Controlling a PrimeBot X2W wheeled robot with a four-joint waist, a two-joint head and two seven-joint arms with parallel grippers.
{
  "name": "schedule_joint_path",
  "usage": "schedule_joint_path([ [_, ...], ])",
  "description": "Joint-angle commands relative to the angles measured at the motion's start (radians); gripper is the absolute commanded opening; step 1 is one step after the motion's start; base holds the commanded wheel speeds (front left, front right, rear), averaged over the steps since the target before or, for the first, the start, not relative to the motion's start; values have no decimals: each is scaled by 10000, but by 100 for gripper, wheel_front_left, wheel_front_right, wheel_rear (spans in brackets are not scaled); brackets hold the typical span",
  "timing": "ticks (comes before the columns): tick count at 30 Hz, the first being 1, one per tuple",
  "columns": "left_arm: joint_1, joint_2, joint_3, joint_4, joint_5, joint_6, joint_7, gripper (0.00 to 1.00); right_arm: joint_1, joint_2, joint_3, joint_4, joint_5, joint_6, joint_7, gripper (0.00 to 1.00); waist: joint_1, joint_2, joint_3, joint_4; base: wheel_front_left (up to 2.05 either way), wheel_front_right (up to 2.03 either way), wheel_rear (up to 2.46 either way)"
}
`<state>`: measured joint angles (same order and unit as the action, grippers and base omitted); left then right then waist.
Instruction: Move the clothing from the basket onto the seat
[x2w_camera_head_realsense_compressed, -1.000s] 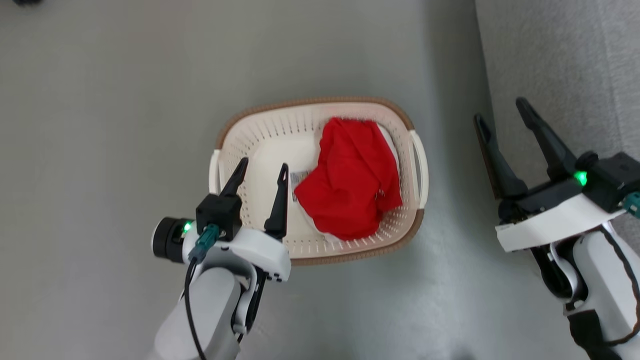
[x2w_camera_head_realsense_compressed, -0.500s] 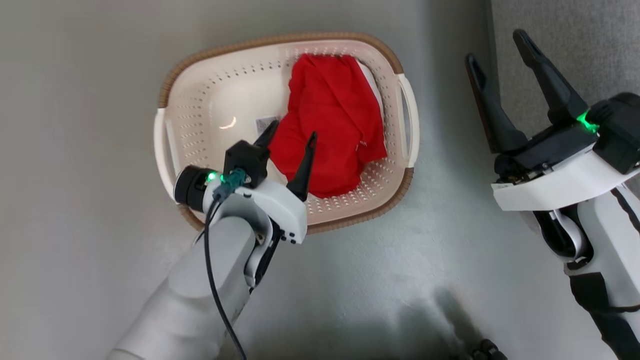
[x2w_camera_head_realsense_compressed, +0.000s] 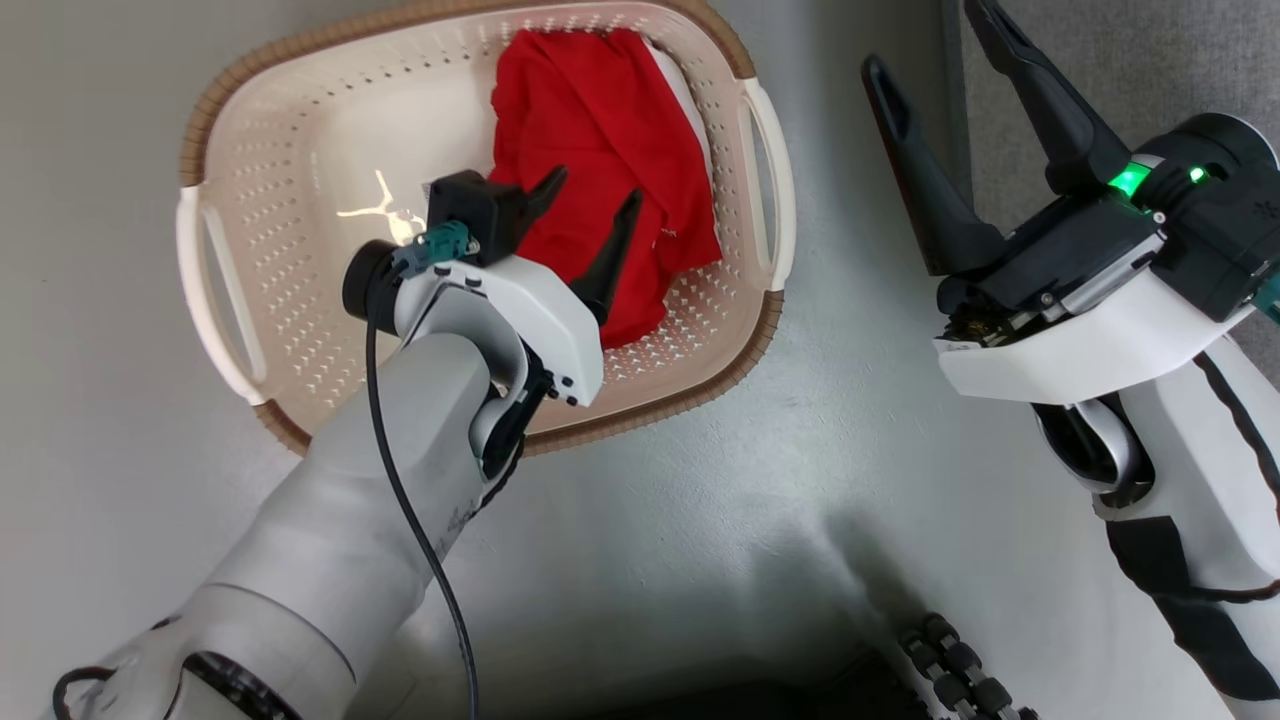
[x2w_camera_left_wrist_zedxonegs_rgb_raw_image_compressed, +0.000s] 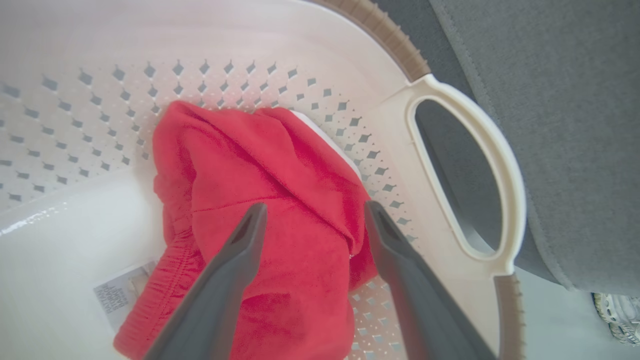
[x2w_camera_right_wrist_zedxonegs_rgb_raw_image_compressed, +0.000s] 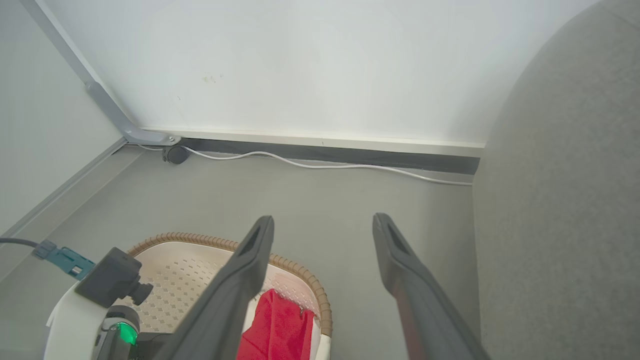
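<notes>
Both spread wide and holding nothing, the left pincer (x2w_camera_head_realsense_compressed: 594, 192) hangs inside the oval cream-white perforated plastic basket (x2w_camera_head_realsense_compressed: 290, 150) and the right pincer (x2w_camera_head_realsense_compressed: 925, 40) hangs beside the large grey woven-fabric sofa seat (x2w_camera_head_realsense_compressed: 1150, 60). Crumpled bright red soft clothing (x2w_camera_head_realsense_compressed: 590, 90) lies in the basket's right half, under the left pincer's fingertips (x2w_camera_left_wrist_zedxonegs_rgb_raw_image_compressed: 255, 212).
</notes>
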<state>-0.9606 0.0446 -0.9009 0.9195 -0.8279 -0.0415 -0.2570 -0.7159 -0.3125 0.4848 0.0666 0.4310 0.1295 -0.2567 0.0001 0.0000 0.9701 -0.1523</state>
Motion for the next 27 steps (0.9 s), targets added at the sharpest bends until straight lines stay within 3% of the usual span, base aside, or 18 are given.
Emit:
schedule_joint_path([
  [1,-128,57,-90,90,-284,-106,-47,100,277,57,153,-322,-10,12,-51,100,-1,0,206,-168,0,0,0],
  [15,-1507,57,-1702,1341,-1909,-417,139,100,96,253,267,-547,26,12,-51,100,-1,0,817,-642,0,0,0],
  [27,-1727,57,-3013,1679,-2357,-386,540,100,116,318,320,-651,40,12,-51,100,-1,0,844,-796,0,0,0],
])
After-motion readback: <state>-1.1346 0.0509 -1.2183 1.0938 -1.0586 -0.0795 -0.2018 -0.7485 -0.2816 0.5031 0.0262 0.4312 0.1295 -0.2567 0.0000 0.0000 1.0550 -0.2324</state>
